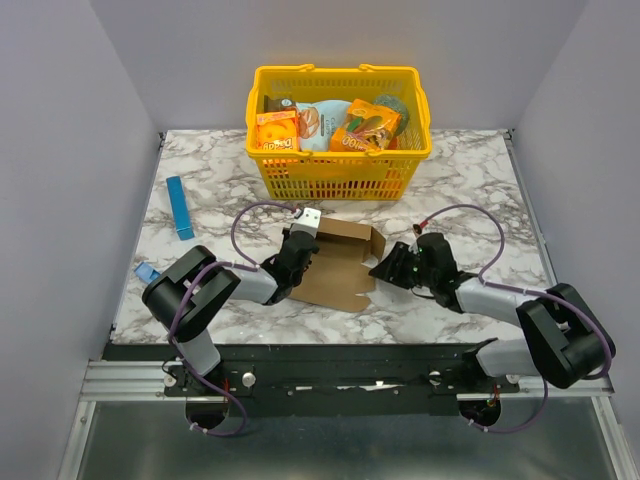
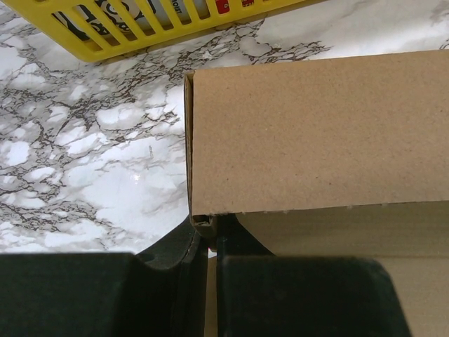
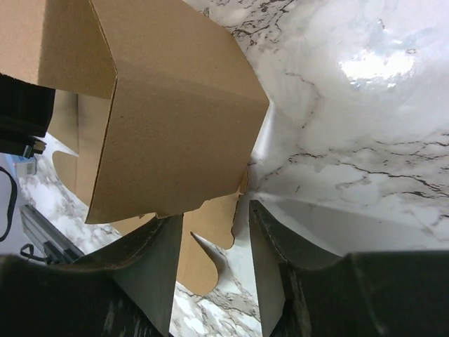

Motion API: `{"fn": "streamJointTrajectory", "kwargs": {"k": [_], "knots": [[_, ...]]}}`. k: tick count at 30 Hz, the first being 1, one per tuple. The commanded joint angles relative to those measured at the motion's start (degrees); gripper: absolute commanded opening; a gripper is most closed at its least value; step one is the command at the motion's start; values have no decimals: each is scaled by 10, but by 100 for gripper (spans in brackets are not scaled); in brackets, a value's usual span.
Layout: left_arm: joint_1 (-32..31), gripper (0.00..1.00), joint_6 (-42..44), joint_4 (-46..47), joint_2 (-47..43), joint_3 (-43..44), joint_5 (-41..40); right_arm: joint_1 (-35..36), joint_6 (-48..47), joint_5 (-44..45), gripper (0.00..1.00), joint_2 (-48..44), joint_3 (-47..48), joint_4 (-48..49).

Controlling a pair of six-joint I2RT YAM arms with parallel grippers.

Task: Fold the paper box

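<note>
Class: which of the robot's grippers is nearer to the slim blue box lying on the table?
Left. The left gripper, clamped on the paper box at its left edge, lies to the right of the blue box. The right gripper sits farther off, at the paper box's opposite side.

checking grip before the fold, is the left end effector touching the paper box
Touching. Left wrist view: the left end effector pinches the edge of the paper box wall between its fingers.
</note>
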Motion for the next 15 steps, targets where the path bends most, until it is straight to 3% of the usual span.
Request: {"fn": "streamJointTrajectory", "kwargs": {"k": [1,7,11,15], "knots": [[-3,0,13,-6,-4,-7,-4,4,-34,26,51,8,19,-8],[-3,0,12,-4,-6,-10,-1,4,-93,46,51,-43,17,-51],[-3,0,12,-2,-7,-11,1,3,-133,51,61,-138,11,-114],[-2,0,12,-2,-9,-13,0,-2,-138,113,71,-251,22,-171]]}}
